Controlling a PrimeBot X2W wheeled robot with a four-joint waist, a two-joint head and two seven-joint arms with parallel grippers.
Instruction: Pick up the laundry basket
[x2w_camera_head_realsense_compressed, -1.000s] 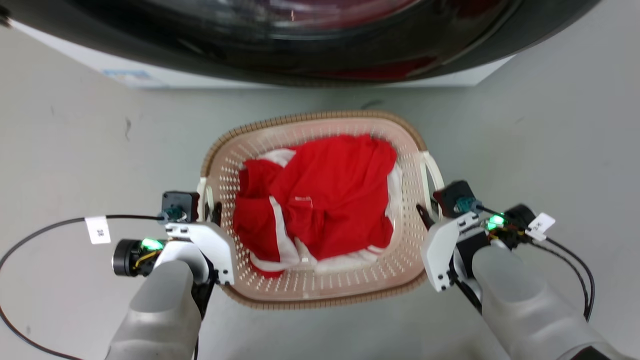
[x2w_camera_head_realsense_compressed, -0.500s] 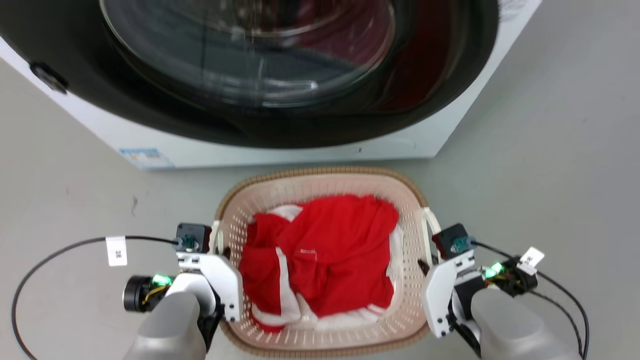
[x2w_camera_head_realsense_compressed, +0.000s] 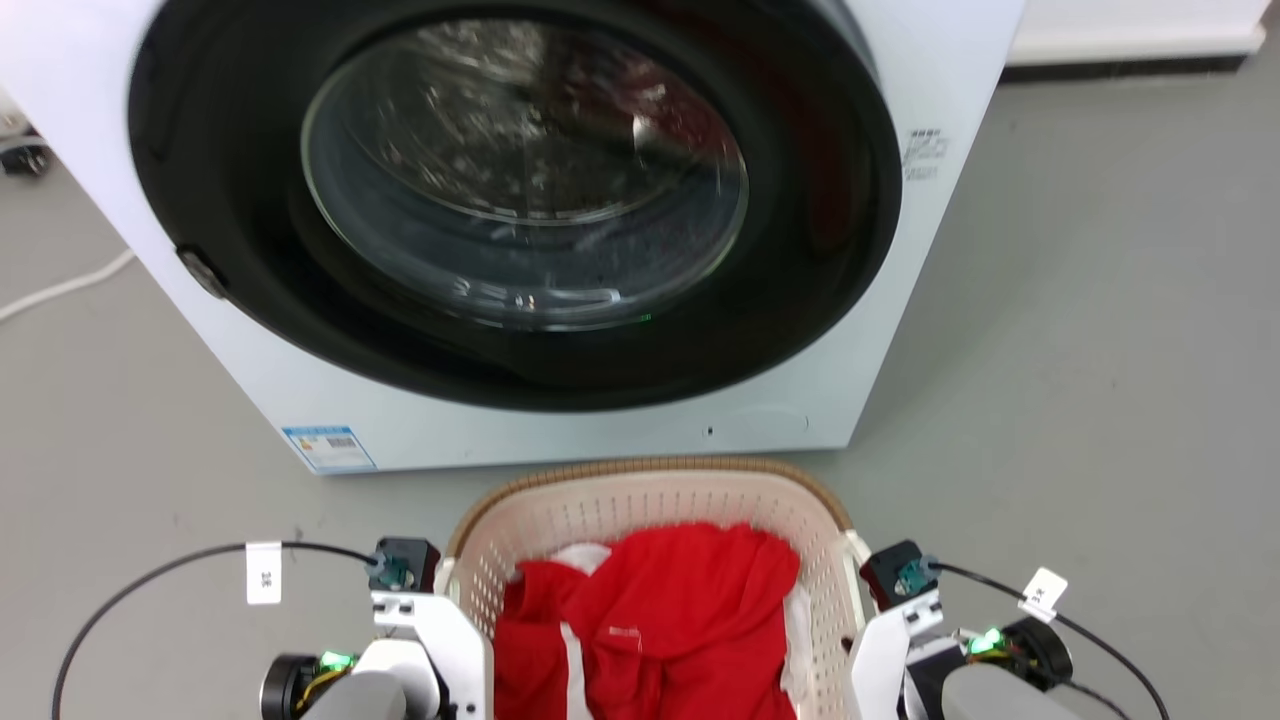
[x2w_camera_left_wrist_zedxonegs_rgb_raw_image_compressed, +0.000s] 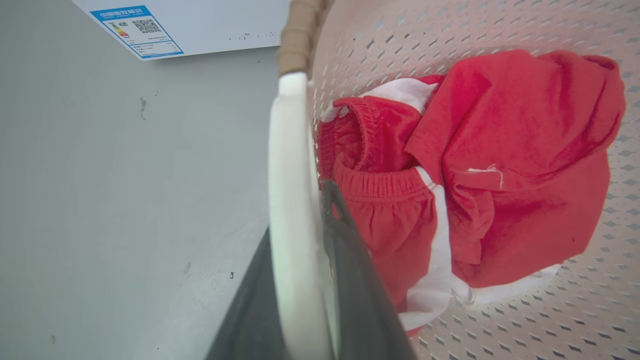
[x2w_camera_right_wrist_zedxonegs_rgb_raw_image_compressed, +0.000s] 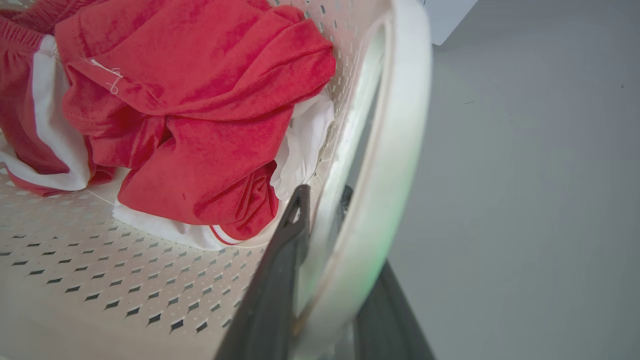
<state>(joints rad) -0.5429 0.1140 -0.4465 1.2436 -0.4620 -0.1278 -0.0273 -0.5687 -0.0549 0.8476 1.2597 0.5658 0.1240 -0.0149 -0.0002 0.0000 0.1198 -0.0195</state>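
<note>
The laundry basket (x2w_camera_head_realsense_compressed: 610, 515) is cream perforated plastic with a brown woven rim. It holds red and white clothes (x2w_camera_head_realsense_compressed: 660, 620) and sits low in the head view, just in front of the washing machine. My left gripper (x2w_camera_head_realsense_compressed: 443, 580) is at its left side. The left wrist view shows the left gripper (x2w_camera_left_wrist_zedxonegs_rgb_raw_image_compressed: 297, 210) shut on the white side handle (x2w_camera_left_wrist_zedxonegs_rgb_raw_image_compressed: 287, 140), one dark finger on each side of it. My right gripper (x2w_camera_head_realsense_compressed: 858, 585) is at the right side, and the right wrist view shows it (x2w_camera_right_wrist_zedxonegs_rgb_raw_image_compressed: 322, 192) shut on the other white handle (x2w_camera_right_wrist_zedxonegs_rgb_raw_image_compressed: 400, 125). I cannot tell whether the basket touches the floor.
A white washing machine (x2w_camera_head_realsense_compressed: 880, 330) with a large dark round glass door (x2w_camera_head_realsense_compressed: 520, 200) stands directly behind the basket, door shut. Grey floor (x2w_camera_head_realsense_compressed: 1100, 350) spreads to both sides. A white cable (x2w_camera_head_realsense_compressed: 60, 288) lies on the floor at far left. Black cables trail from both wrists.
The head camera has swung upward: the washing machine door now fills the upper picture and the basket sits at the bottom edge. Both grippers stay at the basket's handles.
</note>
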